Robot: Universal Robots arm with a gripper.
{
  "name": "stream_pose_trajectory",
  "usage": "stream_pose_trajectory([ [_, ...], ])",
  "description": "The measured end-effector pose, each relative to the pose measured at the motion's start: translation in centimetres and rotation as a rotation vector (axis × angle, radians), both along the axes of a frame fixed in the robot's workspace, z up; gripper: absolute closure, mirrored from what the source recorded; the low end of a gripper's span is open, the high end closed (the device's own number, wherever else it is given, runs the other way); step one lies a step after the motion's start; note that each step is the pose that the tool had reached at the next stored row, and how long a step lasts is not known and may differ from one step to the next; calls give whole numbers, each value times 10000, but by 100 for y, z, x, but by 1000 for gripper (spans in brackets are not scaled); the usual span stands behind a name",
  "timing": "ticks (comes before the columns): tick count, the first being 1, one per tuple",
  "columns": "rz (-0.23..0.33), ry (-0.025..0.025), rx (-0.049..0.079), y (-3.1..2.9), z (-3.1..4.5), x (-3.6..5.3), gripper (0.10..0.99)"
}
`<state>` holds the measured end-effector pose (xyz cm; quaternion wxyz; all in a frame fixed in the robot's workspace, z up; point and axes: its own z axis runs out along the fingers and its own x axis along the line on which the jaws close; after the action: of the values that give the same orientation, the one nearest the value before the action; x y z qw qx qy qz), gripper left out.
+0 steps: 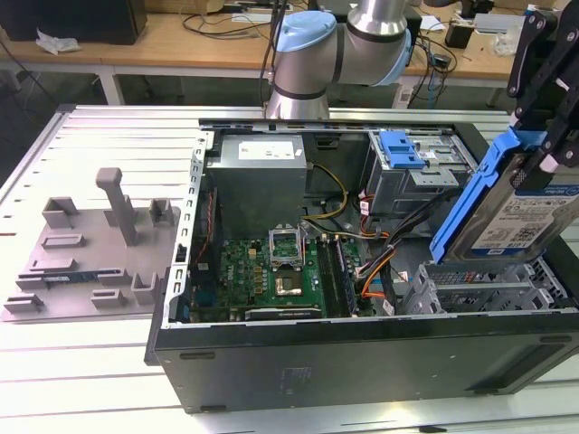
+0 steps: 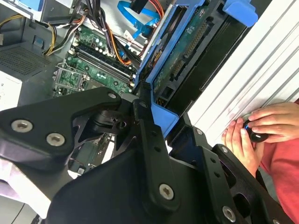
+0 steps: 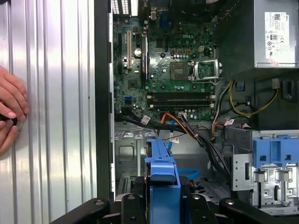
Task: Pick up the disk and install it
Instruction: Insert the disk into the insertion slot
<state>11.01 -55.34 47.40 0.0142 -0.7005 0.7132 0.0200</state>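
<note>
The disk, a silver drive with a white-and-blue label in a blue carrier bracket, hangs tilted on edge at the exterior view's right. It is just above the metal drive cage of the open computer case. My gripper is shut on the disk from above, its black fingers clamped on the two faces. In the second wrist view the disk shows its circuit-board underside past the black gripper. In the first wrist view the disk stands edge-on over the case floor, between the fingers.
The case holds a motherboard, a grey power supply, cable bundles and a second blue carrier in a far bay. A grey fixture plate lies at the exterior view's left. A person's hands rest on the ribbed table beside the case.
</note>
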Motion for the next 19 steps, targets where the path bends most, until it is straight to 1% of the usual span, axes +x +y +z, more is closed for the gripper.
stream_pose_trajectory([
  [4,-2,0,-3,-9,-13,11,718],
  [11,-1,0,-1,-24,-56,18,718],
  [19,-1,0,-1,-29,-100,21,718],
])
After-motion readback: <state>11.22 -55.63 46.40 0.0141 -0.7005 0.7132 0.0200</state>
